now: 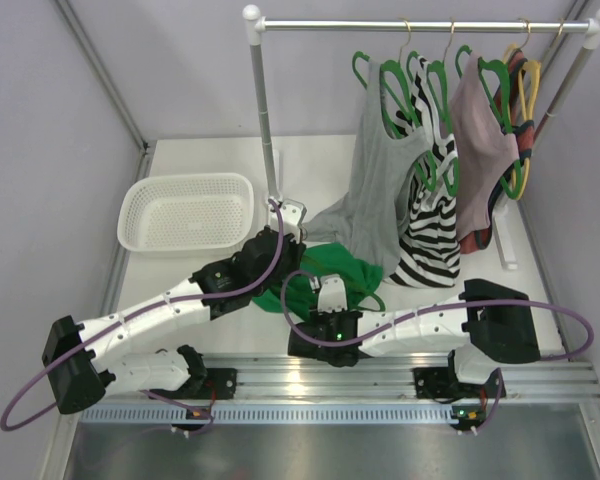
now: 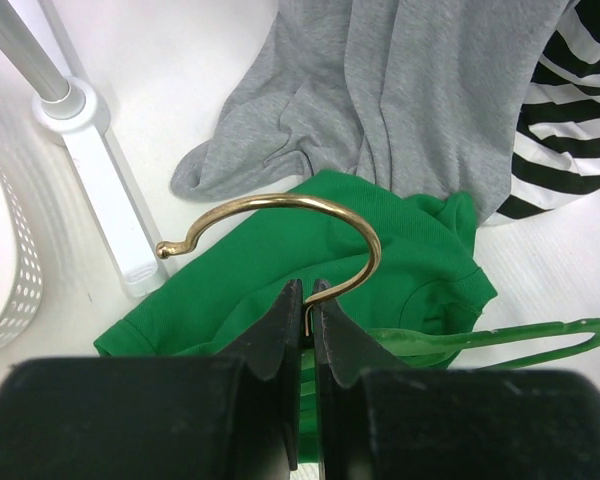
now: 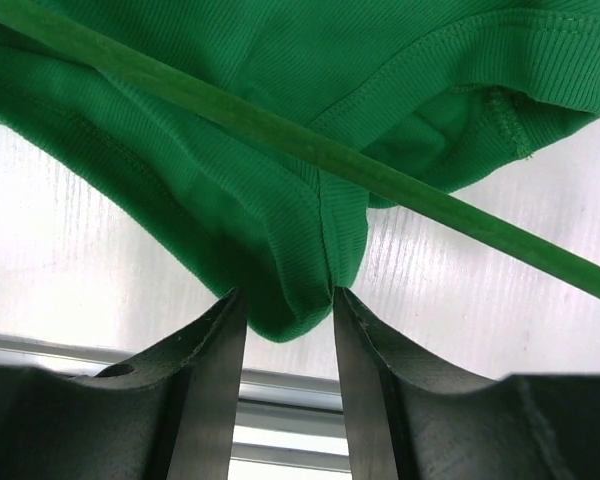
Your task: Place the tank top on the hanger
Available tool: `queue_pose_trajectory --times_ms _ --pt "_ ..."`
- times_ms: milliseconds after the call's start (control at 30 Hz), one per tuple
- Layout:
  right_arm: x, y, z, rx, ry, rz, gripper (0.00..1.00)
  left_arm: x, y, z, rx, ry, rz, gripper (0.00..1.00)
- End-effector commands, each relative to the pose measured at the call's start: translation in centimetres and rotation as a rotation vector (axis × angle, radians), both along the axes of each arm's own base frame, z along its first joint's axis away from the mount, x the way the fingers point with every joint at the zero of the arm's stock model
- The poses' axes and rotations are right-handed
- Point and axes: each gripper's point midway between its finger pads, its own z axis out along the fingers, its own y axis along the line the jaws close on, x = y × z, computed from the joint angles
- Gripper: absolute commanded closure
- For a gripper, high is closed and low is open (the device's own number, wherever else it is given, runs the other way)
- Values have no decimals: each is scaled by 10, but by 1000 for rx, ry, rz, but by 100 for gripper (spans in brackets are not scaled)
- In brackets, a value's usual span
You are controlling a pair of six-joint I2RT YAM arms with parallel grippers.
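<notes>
The bright green tank top [image 1: 348,268] lies crumpled on the white table in front of the rack. It also shows in the left wrist view [image 2: 280,270] and the right wrist view [image 3: 400,60]. The green hanger [image 1: 366,301] is held above it. My left gripper [image 1: 280,250] is shut on the hanger's gold hook [image 2: 270,201], with the jaws [image 2: 308,295] pinching the wire's stem. The hanger's arm [image 2: 520,335] runs off to the right. My right gripper [image 1: 330,290] is part open around a folded edge of the tank top [image 3: 285,300], below the hanger's arm [image 3: 460,218].
A white basket [image 1: 187,212] stands at the back left. The clothes rack holds a grey tank top [image 1: 380,190], a striped top [image 1: 430,235], a mauve top [image 1: 480,150], spare green hangers and a yellow hanger [image 1: 528,85]. The rack's post and foot [image 2: 100,180] are close to the left gripper.
</notes>
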Motion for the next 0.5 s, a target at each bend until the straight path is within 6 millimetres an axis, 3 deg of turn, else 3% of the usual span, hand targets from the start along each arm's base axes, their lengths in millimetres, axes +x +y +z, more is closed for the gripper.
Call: queue_pose_trajectory --times_ms 0,267,467 --pt "0 2 6 7 -34 -3 59 2 -6 15 -57 -33 -3 100" --pt "-1 -4 -2 -6 -27 -7 59 3 -7 14 -57 -29 -1 100" --pt "-1 3 -2 4 -23 11 60 3 -9 12 -57 -24 -3 100"
